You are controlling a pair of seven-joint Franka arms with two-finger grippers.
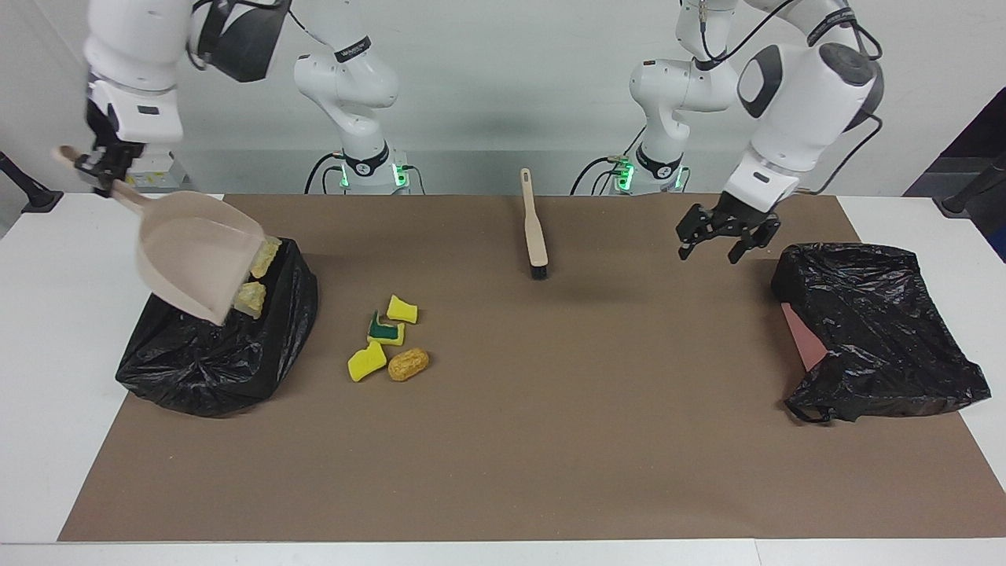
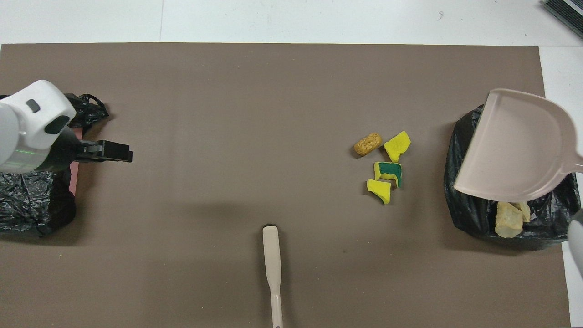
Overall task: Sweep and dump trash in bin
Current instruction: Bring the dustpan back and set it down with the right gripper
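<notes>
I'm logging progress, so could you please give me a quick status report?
Right end effector shut on dustpan handle, over bin. Left end effector open, empty. Pastries binned; sponges, roll remain. Nothing obstructing.

Glossy crinkled plastic bin bag (image 1: 212,362); matt brown paper mat (image 1: 550,440); smooth plastic dustpan (image 1: 196,263).
</notes>
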